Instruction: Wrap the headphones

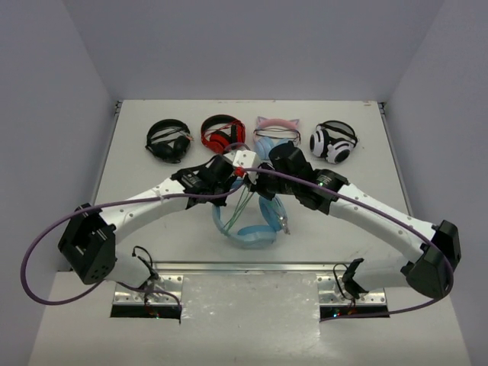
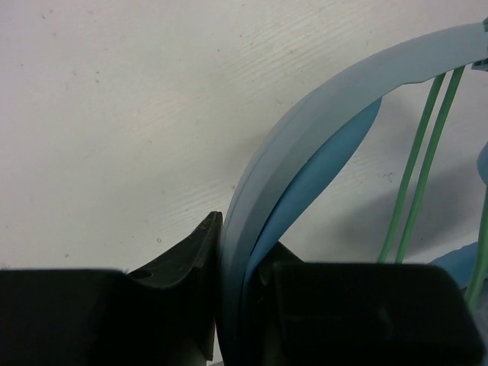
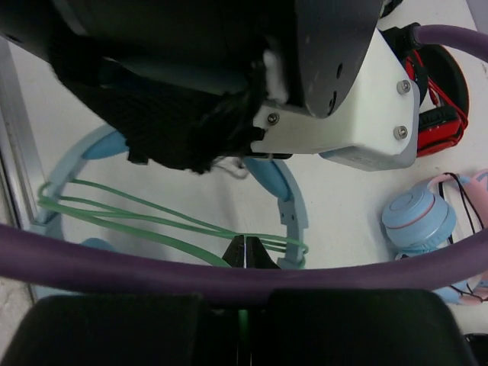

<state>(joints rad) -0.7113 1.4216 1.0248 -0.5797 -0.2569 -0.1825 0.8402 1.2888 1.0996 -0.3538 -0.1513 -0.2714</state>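
Light-blue headphones (image 1: 245,232), earcups (image 1: 258,236) nearward, headband (image 2: 305,145) in left jaws

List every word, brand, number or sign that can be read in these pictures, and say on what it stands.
No text can be read in any view.
The light-blue headphones and their green cable: plain, no print shows.
The black pair, red pair, cat-ear pair and white-and-black pair at the back: any marks too small to read.
The white arm housing: screws only, no label.
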